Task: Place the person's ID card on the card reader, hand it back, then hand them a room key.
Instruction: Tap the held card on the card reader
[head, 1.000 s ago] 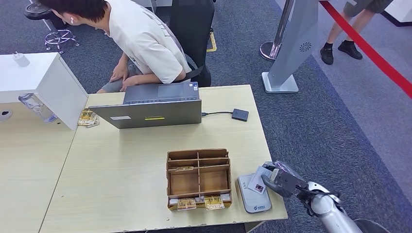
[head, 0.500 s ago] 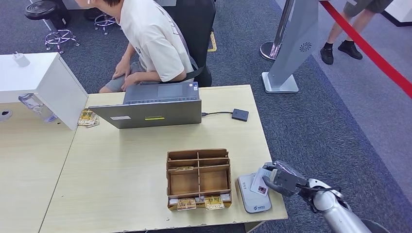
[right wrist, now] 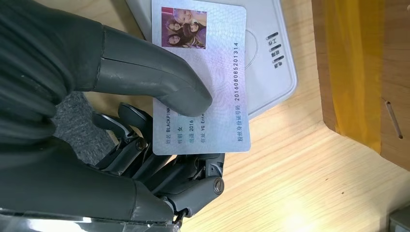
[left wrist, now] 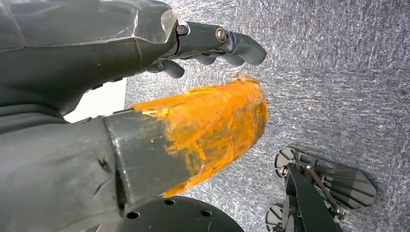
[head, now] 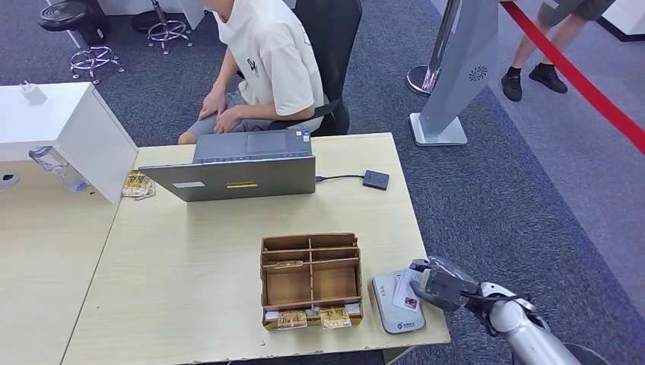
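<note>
right hand [head: 435, 285] of the robot pinches the id card [head: 407, 293] at the near right corner of the light wooden table [head: 190, 274], its thumb [right wrist: 154, 72] pressed on the card's printed face and its darker fingers [right wrist: 159, 164] folded underneath. card, seen close in the right wrist view [right wrist: 203, 72], lies tilted over the grey card reader [head: 395, 306], photo end above the reader's top and the other end past the reader's edge over bare wood; whether it touches the reader cannot be told. reader sits just beside the brown cardboard organiser [head: 310, 278], whose front row holds small yellow-printed packets [head: 304, 318]. left hand [left wrist: 212, 82] hangs over grey carpet, holding nothing, its dark fingers [left wrist: 227, 43] lightly curled and apart from a thumb wrapped in torn orange tape. across the table, a grey laptop [head: 239, 171] stands open with its back to the robot, a cable running from it to a small dark box [head: 376, 179]. behind it a person in a cream t-shirt [head: 274, 65] sits on a black chair, hands on lap. white box [head: 65, 133] rests on the neighbouring table at left, and a red barrier strip [head: 586, 80] crosses the carpet at far right.
</note>
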Robot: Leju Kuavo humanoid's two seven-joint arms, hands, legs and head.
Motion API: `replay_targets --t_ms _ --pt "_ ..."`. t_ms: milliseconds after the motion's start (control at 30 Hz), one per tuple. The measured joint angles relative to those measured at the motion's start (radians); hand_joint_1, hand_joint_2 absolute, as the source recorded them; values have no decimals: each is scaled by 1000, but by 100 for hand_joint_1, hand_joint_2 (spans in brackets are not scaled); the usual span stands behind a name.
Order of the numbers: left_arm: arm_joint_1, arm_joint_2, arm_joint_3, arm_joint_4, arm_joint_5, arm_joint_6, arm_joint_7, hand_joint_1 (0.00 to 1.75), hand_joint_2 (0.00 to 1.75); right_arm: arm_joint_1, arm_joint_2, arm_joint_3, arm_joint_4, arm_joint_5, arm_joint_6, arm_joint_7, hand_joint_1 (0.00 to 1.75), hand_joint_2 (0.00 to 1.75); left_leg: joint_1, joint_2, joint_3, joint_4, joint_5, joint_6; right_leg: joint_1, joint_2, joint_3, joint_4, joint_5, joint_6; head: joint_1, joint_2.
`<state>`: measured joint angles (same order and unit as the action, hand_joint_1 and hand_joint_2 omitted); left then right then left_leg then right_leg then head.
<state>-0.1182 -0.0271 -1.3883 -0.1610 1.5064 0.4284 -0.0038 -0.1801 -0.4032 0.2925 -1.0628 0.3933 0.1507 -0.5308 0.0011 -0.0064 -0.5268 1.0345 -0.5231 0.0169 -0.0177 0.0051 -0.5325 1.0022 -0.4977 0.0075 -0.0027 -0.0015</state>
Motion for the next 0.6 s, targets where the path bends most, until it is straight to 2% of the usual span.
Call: replay_targets --t_ms 600 --pt "0 0 12 0 0 0 0 0 0 -4 -2 17 10 -4 -1 4 175 175 0 0 0 0 0 0 0 0 0 0 0 0 0 0"
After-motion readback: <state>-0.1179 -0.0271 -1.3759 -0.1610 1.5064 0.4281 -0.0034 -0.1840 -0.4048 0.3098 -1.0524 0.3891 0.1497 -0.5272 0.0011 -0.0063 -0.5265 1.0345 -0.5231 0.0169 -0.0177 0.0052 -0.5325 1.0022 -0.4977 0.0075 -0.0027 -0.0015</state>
